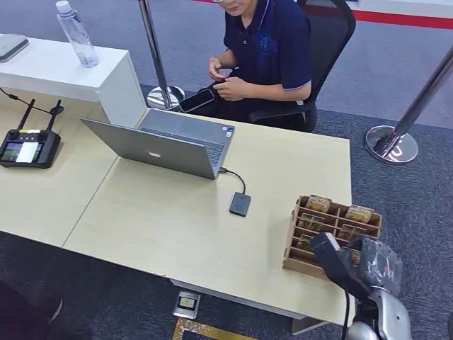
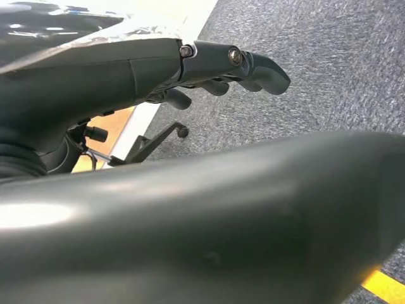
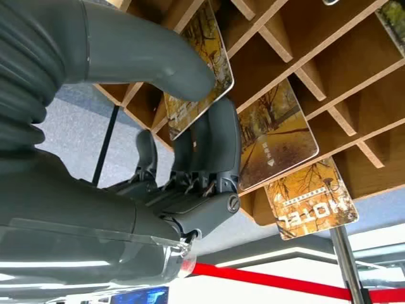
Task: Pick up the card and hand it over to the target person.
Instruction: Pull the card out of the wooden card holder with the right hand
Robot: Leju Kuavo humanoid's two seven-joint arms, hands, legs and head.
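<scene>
A wooden card rack (image 1: 291, 242) stands at the table's front right corner, with several autumn-print hotel cards (image 1: 318, 203) in its slots. My right hand (image 1: 342, 258) reaches into the near side of the rack. In the right wrist view the thumb (image 3: 191, 66) presses on one card (image 3: 212, 38) while the fingers (image 3: 212, 142) curl up behind it, so the card is pinched and still sits in its slot of the rack (image 3: 305, 38). Two more cards (image 3: 277, 133) lie in neighbouring slots. My left hand (image 2: 224, 63) hangs over the carpet, fingers stretched out, holding nothing. The target person (image 1: 267, 42) sits across the table, hands held together.
An open laptop (image 1: 160, 145) with a cabled black drive (image 1: 240, 204) occupies the table's middle. A remote controller (image 1: 27, 147) and a water bottle (image 1: 77, 34) stand to the left. Barrier posts (image 1: 393, 142) stand on the carpet behind and to the right.
</scene>
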